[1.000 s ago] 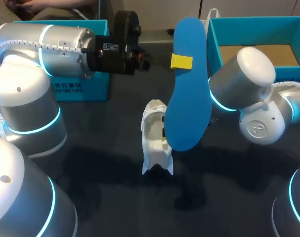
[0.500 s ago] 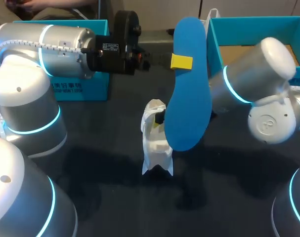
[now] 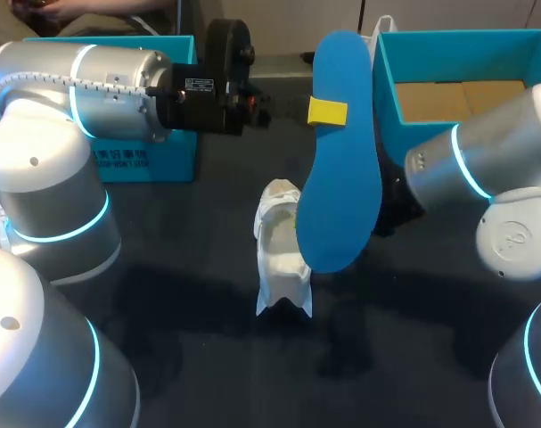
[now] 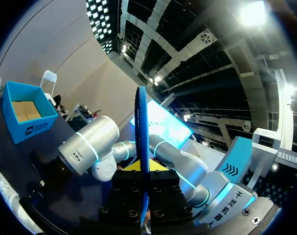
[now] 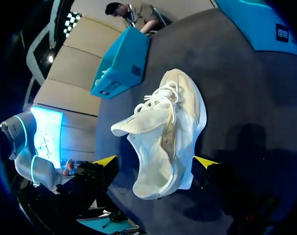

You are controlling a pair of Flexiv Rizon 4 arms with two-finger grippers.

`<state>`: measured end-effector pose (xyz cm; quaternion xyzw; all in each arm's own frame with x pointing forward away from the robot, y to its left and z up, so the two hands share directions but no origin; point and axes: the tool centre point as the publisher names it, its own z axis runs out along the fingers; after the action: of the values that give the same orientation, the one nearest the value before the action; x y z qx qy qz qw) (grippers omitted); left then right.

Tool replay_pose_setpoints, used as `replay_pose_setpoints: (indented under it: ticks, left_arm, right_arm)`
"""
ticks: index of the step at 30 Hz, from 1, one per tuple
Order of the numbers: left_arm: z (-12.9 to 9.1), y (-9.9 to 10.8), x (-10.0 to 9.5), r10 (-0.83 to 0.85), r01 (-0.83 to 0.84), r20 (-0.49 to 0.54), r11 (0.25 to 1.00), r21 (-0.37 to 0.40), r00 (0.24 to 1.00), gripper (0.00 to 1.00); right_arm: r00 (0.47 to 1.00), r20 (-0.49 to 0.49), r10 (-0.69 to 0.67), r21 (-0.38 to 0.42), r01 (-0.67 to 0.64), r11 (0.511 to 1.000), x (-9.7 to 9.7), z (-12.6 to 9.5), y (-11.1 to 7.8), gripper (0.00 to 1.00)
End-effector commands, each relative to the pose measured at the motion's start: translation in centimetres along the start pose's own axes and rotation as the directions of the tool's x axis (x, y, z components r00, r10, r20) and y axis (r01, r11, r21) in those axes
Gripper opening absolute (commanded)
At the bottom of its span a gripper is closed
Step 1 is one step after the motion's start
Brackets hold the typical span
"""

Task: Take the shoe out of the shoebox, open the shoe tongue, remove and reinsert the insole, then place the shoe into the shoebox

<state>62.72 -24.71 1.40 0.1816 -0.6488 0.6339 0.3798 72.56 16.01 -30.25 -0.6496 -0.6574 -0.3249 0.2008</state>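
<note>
At the far left of the table [image 3: 208,357] stands a blue box [image 3: 145,160], just beside the left arm [image 3: 101,76]. This arm reaches toward the middle, and the left gripper [image 4: 142,169] is closed on the blue insole [image 3: 341,160]. In the head view one yellow fingertip [image 3: 327,111] presses flat on the face of the insole near its upper end. The insole is in the air, upright and a little tilted. In the left wrist view it is seen from its thin edge, standing straight out between the two fingers.

Below the insole, the white shoe [image 3: 282,259] lies on the dark table, about in the middle, with its opening upward. The lower end of the insole covers a part of the shoe's right side in the head view, and I cannot tell if they touch.

The right arm [image 3: 484,160] comes from the right side, and its end is hidden behind the insole in the head view. In the right wrist view the right gripper [image 5: 155,161] is spread wide, with the heel end of the shoe between the two yellow tips; one fingertip [image 5: 105,160] is clearly apart from the shoe.

At the far right back corner stands the open shoebox [image 3: 386,80], with brown cardboard [image 3: 457,98] inside.
</note>
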Motion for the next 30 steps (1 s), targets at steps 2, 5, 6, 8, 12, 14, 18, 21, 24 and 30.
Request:
replay_pose_setpoints:
  ticks: [2,5,6,8,12,14,18,21,24,30]
  left_arm:
    - [0.1,0.1,0.0,0.001,-0.001,0.001,1.0,0.001,1.0,0.0]
    - [0.1,0.1,0.0,0.001,-0.001,0.001,1.0,0.001,1.0,0.0]
    - [0.1,0.1,0.0,0.001,-0.001,0.001,1.0,0.001,1.0,0.0]
    - [0.1,0.1,0.0,0.001,-0.001,0.001,1.0,0.001,1.0,0.0]
    - [0.1,0.1,0.0,0.001,-0.001,0.001,1.0,0.001,1.0,0.0]
    - [0.1,0.1,0.0,0.001,-0.001,0.001,1.0,0.001,1.0,0.0]
    - [0.1,0.1,0.0,0.001,-0.001,0.001,1.0,0.001,1.0,0.0]
    - [0.1,0.1,0.0,0.001,-0.001,0.001,1.0,0.001,1.0,0.0]
    - [0.1,0.1,0.0,0.001,-0.001,0.001,1.0,0.001,1.0,0.0]
    - [0.1,0.1,0.0,0.001,-0.001,0.001,1.0,0.001,1.0,0.0]
  right_arm:
    - [1.0,0.001,0.001,-0.003,-0.001,1.0,0.0,0.0,-0.1,1.0]
    - [1.0,0.001,0.001,-0.003,-0.001,1.0,0.0,0.0,-0.1,1.0]
    - [1.0,0.001,0.001,-0.003,-0.001,1.0,0.0,0.0,-0.1,1.0]
    - [1.0,0.001,0.001,-0.003,-0.001,1.0,0.0,0.0,-0.1,1.0]
    - [1.0,0.001,0.001,-0.003,-0.001,1.0,0.0,0.0,-0.1,1.0]
    - [0.999,-0.05,-0.007,-0.032,0.005,0.999,0.0,-0.8,-0.3,1.0]
    - [0.992,-0.126,-0.018,-0.09,0.006,0.996,0.6,-2.7,-0.2,1.0]
    - [0.986,-0.168,-0.026,-0.126,0.005,0.992,1.3,-3.8,0.0,1.0]
    - [0.975,-0.22,-0.037,-0.145,0.005,0.989,2.1,-4.8,0.1,1.0]
    - [0.92,-0.391,-0.037,-0.154,-0.025,0.988,3.3,-6.7,0.6,1.0]
